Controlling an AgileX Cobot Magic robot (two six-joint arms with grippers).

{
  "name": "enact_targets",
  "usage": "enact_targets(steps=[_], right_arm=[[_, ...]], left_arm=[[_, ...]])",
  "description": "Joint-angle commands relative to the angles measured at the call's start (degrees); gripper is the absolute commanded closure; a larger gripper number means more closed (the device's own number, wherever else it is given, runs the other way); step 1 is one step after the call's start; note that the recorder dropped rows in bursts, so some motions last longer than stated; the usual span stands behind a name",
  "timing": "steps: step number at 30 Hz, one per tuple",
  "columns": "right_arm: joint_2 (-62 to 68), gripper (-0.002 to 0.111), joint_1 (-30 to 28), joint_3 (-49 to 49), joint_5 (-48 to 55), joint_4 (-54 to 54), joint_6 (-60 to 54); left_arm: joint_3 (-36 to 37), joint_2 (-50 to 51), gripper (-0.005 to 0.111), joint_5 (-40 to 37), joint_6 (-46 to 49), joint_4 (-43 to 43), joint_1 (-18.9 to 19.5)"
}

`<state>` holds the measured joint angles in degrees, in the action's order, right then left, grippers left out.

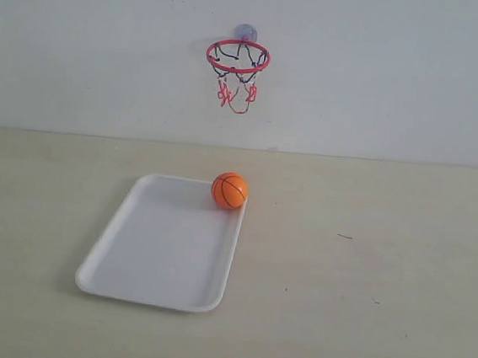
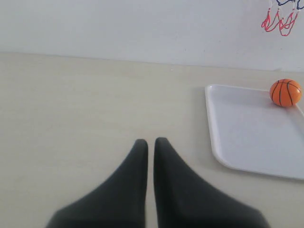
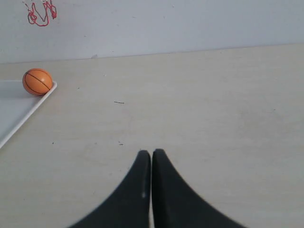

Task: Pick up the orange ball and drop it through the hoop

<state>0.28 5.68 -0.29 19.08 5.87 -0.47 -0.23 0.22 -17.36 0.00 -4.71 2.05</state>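
The orange ball rests in the far right corner of a white tray; it also shows in the left wrist view and the right wrist view. On the wall above it hangs the hoop, red ring with black-and-red net; only the net's tips show in the wrist views. My left gripper is shut and empty, well away from the tray. My right gripper is shut and empty, far from the ball. Neither gripper appears in the exterior view.
The tray lies on a pale wooden table that meets a white wall at the back. A small dark mark lies on the table right of the tray.
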Motion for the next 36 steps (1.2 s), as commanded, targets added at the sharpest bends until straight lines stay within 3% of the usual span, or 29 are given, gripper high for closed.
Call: enact_targets(steps=[1, 5, 12, 20, 21, 24, 28, 36], right_arm=[[-0.3, 0.109, 0.0, 0.3, -0.5, -0.4, 0.1], [-0.3, 0.109, 0.0, 0.3, -1.6, -0.4, 0.5], [-0.3, 0.109, 0.0, 0.3, -18.1, -0.4, 0.5], [-0.3, 0.109, 0.0, 0.3, -60.0, -0.4, 9.2], [-0.3, 0.109, 0.0, 0.3, -61.3, -0.4, 8.6], [-0.3, 0.109, 0.0, -4.2, -52.3, -0.4, 2.4], [4.6, 0.109, 0.0, -15.6, -30.2, -0.4, -6.6], [32.8, 0.109, 0.0, -32.4, -16.4, -0.2, -2.3]], left_arm=[[0.2, -0.2, 0.103, 0.7, -0.4, -0.4, 0.1], [0.2, -0.2, 0.103, 0.7, -0.4, -0.4, 0.1], [0.2, -0.2, 0.103, 0.7, -0.4, -0.4, 0.1], [0.2, -0.2, 0.103, 0.7, -0.4, -0.4, 0.1], [0.2, -0.2, 0.103, 0.7, -0.4, -0.4, 0.1], [0.2, -0.2, 0.103, 0.7, -0.4, -0.4, 0.1], [0.2, -0.2, 0.103, 0.7, -0.4, -0.4, 0.1], [0.2, -0.2, 0.103, 0.7, -0.4, -0.4, 0.1]])
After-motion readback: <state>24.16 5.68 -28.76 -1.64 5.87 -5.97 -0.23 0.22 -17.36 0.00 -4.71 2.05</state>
